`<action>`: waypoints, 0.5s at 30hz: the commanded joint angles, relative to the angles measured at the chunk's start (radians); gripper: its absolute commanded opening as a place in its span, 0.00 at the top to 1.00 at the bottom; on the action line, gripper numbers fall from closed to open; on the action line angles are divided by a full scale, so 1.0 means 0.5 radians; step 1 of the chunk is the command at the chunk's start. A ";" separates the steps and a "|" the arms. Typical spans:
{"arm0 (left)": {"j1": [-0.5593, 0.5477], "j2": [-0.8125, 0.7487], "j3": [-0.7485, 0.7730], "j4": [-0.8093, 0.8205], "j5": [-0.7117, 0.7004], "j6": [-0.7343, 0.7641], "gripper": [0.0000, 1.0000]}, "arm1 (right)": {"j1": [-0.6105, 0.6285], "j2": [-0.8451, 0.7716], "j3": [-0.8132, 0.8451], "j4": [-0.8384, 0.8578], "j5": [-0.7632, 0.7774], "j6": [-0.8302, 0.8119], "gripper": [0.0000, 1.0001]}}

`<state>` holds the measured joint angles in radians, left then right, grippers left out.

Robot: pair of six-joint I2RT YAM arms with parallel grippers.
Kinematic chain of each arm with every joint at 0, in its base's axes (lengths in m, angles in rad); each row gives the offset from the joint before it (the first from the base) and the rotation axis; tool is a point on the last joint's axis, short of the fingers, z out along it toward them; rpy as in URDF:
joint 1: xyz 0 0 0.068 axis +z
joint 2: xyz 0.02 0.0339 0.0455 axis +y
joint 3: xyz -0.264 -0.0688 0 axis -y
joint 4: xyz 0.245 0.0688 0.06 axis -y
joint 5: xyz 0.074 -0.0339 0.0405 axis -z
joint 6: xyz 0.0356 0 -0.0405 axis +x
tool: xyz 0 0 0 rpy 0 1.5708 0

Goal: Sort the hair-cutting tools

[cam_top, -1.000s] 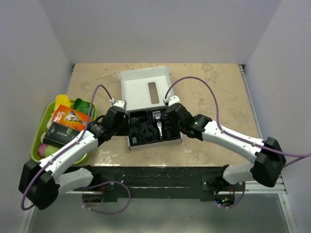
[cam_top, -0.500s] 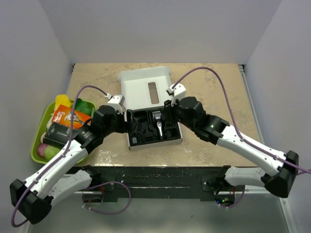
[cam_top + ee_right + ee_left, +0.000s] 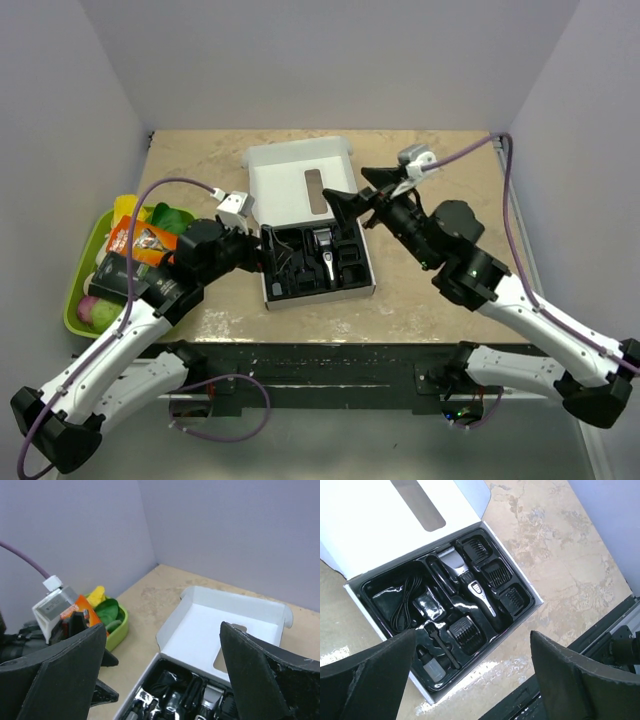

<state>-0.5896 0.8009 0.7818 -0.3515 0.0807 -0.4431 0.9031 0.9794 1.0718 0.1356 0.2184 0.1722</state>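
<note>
The hair-cutting tools lie in the black insert of an open white box (image 3: pixel 300 180). The slim black clipper (image 3: pixel 470 582) with its silver blade head lies in the middle slot and also shows from above (image 3: pixel 325 255). Comb attachments (image 3: pixel 495 572) fill the pockets beside it, and another (image 3: pixel 466 632) sits nearer the front. The thin black cord (image 3: pixel 402 605) is coiled at the left end. My left gripper (image 3: pixel 258 250) hovers open at the box's left side, nothing between its fingers (image 3: pixel 370 680). My right gripper (image 3: pixel 352 195) hangs open above the lid, empty.
A green tray (image 3: pixel 72 300) of colourful packets and fruit stands at the left and also shows in the right wrist view (image 3: pixel 112 615). A small bottle (image 3: pixel 432 665) and a thin brush (image 3: pixel 442 647) lie in the insert. The white lid (image 3: pixel 235 625) folds back behind the insert.
Both grippers opened wide and drew away from the insert. The right arm lifted up and back to the right. The left arm lifted up too.
</note>
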 commanded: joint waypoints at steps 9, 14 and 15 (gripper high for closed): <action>-0.002 0.006 0.142 -0.027 -0.008 0.018 0.00 | 0.004 0.940 0.651 -1.399 0.591 0.459 0.24; -0.005 -0.043 0.161 -0.137 -0.060 -0.003 0.00 | 0.004 1.130 0.688 -1.593 0.671 0.705 0.30; -0.005 -0.052 0.164 -0.177 -0.072 -0.016 0.01 | 0.004 1.155 0.688 -1.615 0.674 0.769 0.32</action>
<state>-0.5896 0.8051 0.8158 -0.3939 0.0692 -0.4442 0.9031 1.5612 1.3552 -0.5537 0.4831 0.4061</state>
